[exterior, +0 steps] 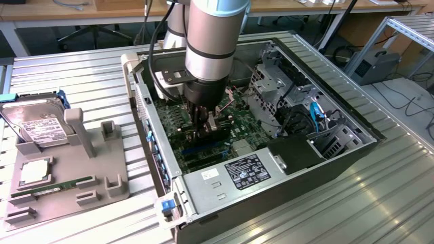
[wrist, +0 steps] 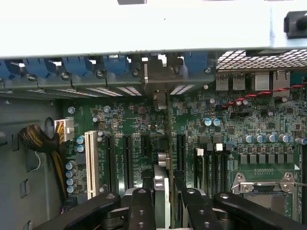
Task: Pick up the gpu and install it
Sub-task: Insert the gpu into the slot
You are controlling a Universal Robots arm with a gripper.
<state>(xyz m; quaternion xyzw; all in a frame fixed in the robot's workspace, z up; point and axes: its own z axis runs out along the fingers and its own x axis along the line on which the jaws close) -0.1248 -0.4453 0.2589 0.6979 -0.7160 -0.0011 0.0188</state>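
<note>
The arm is down inside the open computer case (exterior: 326, 168), which lies on its side on the ribbed metal desk (exterior: 81, 76). The hand (wrist: 168, 191) is clenched on the gpu (wrist: 165, 143), holding it edge-on and upright over the green motherboard (wrist: 268, 120), its silver bracket end up against the case's rear slot panel. Also in the case: a power supply (exterior: 234, 175) with a black label, a drive cage and blue cables. On the exterior view's left, a grey holder tray (exterior: 68, 178) carries a silver hard drive (exterior: 37, 124) standing upright, a processor chip and a green memory stick (exterior: 54, 187).
</note>
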